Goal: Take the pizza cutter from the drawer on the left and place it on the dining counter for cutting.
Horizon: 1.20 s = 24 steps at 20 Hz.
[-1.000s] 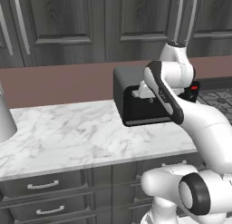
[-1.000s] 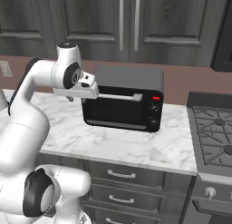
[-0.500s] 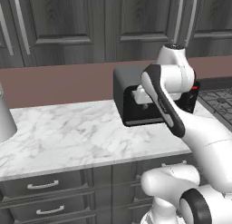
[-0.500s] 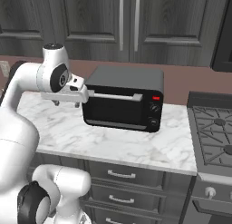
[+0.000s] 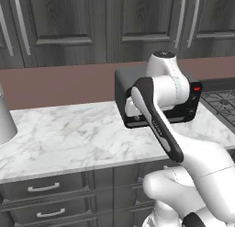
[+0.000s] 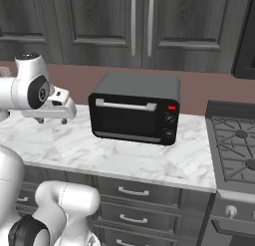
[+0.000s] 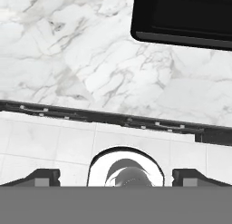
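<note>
My claw (image 6: 52, 121) hangs open above the floor in front of the white marble surface with grey veins (image 6: 74, 150), its two dark fingertips (image 6: 63, 122) wide apart and pointing down, with nothing between them. In the hand view the same tips (image 7: 43, 175) stand far to either side, and no object lies in the gap.

The claw is just to the left of a black toaster oven with a silver bar handle (image 6: 134, 113), apart from it. The oven sits on the surface against the reddish-brown back wall (image 6: 79, 80), under the dark wood-grain wall cabinets (image 6: 139, 26). From the left base view, my white arm (image 5: 156, 120) crosses in front of the oven (image 5: 120, 83).

Looking along the claw, I see the marble surface (image 7: 90, 60) with the oven's dark bottom edge (image 7: 181, 19) at the top right, then the front lip of the surface and pale floor tiles (image 7: 45, 141) below it.

Dark grey wood-grain drawers with short silver handles (image 6: 133, 191) run beneath the surface, all shut. A gas stove with black grates (image 6: 239, 145) stands to the right of the surface.

Where the pizza cutter lies, I cannot tell; my claw carries nothing.
</note>
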{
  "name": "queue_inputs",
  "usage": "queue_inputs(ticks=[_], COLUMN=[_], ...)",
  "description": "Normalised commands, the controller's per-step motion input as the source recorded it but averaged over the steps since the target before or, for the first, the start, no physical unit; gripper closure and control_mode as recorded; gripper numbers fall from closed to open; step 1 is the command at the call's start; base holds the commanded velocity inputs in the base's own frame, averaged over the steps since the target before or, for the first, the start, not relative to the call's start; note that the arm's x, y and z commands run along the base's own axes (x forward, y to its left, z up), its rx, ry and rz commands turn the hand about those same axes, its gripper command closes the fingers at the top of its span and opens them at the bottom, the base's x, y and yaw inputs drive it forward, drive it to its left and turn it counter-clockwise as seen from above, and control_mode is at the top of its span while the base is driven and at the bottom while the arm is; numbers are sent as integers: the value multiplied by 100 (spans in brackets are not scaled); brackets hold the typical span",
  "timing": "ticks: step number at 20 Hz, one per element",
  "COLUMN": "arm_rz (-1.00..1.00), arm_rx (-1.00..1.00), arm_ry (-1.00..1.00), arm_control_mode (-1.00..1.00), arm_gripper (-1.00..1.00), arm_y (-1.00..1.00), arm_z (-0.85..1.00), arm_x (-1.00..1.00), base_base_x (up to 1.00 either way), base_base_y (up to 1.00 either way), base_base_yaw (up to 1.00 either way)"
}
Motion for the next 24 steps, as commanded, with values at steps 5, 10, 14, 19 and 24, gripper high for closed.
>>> queue_inputs(ticks=[5, 10, 14, 19, 24], arm_rz=[9, 12, 18, 23, 27], arm_rx=[-5, -7, -7, -10, -11], arm_ry=[0, 0, 0, -2, -4], arm_control_mode=[-100, -100, -100, -100, -100], arm_gripper=[-100, -100, -100, -100, -100], arm_y=[64, 74, 71, 63, 47], arm_z=[-9, -18, -21, -19, -13], arm_x=[-20, -2, 0, 0, 0], base_base_x=[0, 0, 0, 0, 0], base_base_y=[0, 0, 0, 0, 0], base_base_yaw=[0, 0, 0, 0, 0])
